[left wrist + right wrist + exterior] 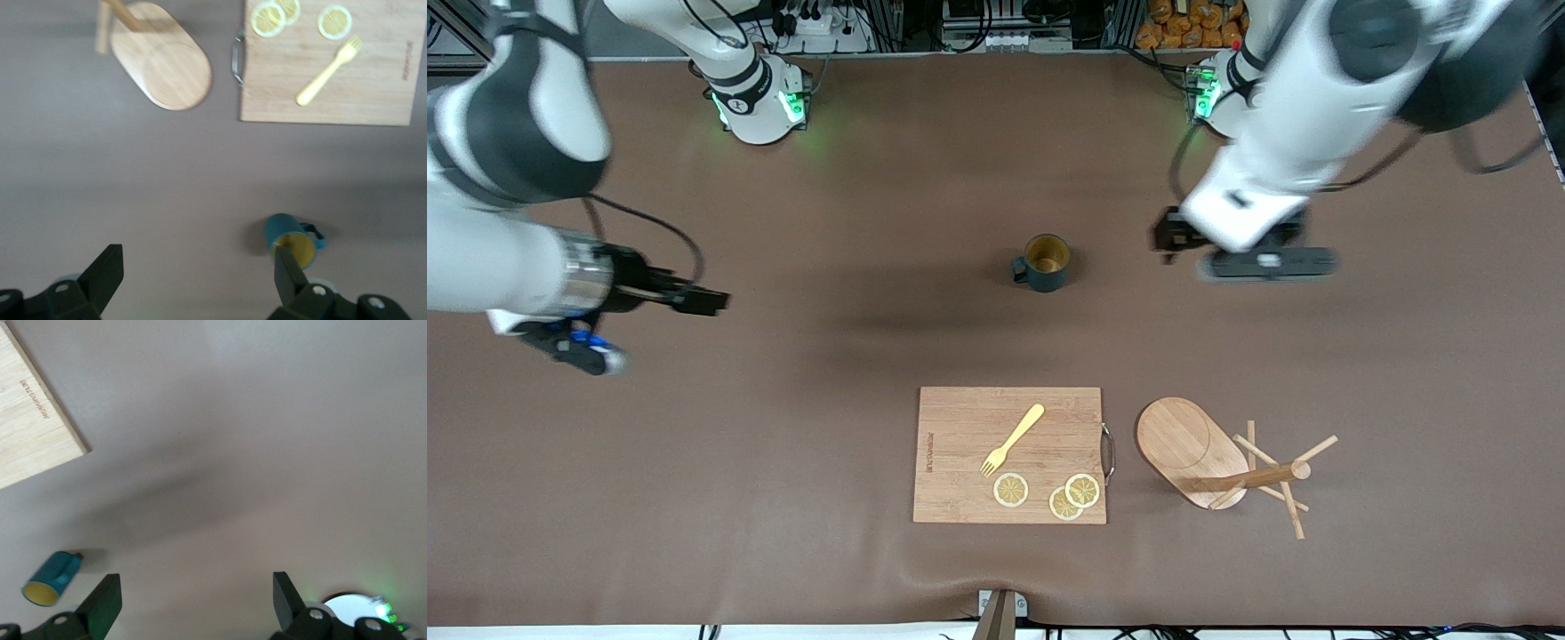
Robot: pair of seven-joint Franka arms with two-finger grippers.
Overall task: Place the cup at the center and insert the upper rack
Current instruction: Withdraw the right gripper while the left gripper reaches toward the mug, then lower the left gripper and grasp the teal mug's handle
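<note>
The dark teal cup (pixel 1045 262) stands upright near the middle of the table, its yellowish-brown inside showing. It also shows in the left wrist view (pixel 293 237) and the right wrist view (pixel 50 580). The bamboo mug tree (pixel 1190 444) rests on its oval base, nearer the front camera than the cup and toward the left arm's end; its post and pegs (pixel 1272 473) rise from one end of the base. The base also shows in the left wrist view (pixel 163 63). My left gripper (pixel 1267 264) (pixel 198 267) is open and empty, up in the air beside the cup. My right gripper (pixel 707 300) (pixel 195 593) is open and empty over bare table toward the right arm's end.
A rectangular bamboo cutting board (pixel 960 427) with a metal handle lies beside the mug tree, nearer the front camera than the cup. It carries a yellow fork (pixel 1012 438) and three lemon slices (pixel 1011 490). It also shows in the left wrist view (pixel 373 100).
</note>
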